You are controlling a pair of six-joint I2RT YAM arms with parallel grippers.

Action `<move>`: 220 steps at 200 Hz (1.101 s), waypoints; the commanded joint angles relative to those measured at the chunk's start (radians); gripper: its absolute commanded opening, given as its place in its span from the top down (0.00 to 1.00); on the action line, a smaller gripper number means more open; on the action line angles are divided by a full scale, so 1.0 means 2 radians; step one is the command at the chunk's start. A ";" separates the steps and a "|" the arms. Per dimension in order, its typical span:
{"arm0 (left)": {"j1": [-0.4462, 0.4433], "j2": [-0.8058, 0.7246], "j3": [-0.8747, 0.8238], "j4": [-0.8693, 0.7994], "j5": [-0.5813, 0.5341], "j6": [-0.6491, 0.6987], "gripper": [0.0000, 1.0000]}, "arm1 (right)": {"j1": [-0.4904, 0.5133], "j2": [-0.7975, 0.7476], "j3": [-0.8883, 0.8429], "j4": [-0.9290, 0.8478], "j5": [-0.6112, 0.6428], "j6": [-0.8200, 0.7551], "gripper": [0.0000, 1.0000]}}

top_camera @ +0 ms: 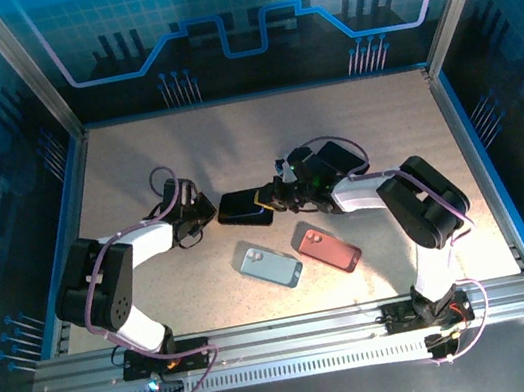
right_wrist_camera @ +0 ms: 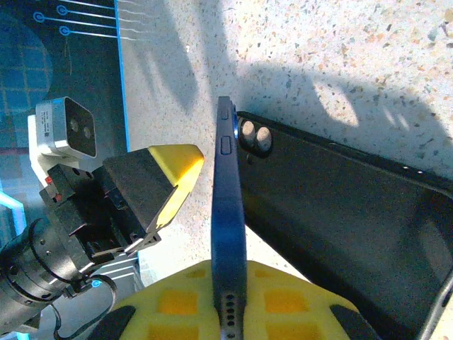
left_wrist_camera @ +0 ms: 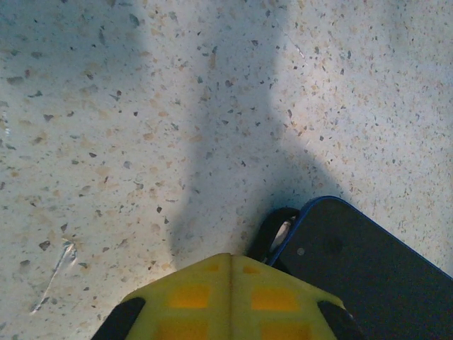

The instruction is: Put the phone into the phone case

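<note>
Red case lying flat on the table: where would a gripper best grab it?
Take the red case across its two long sides, near the middle, coming straight down from above. It lies flat on the table, so only its thin edges offer a hold, and its width is likely easier to span than its length.

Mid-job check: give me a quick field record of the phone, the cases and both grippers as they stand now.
phone: blue-edged, seen edge-on, pinched in right gripper
black case: on table, right beside phone, camera cutout end toward left gripper
left gripper: jaws shut, tip at the case corner
spares: light blue case and red case, nearer the arm bases, apart from each other
fit: phone not yet seated in black case
</note>
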 commanded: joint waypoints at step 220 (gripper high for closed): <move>-0.022 0.031 -0.022 0.044 0.026 -0.027 1.00 | 0.005 0.031 0.007 -0.043 -0.006 -0.005 1.00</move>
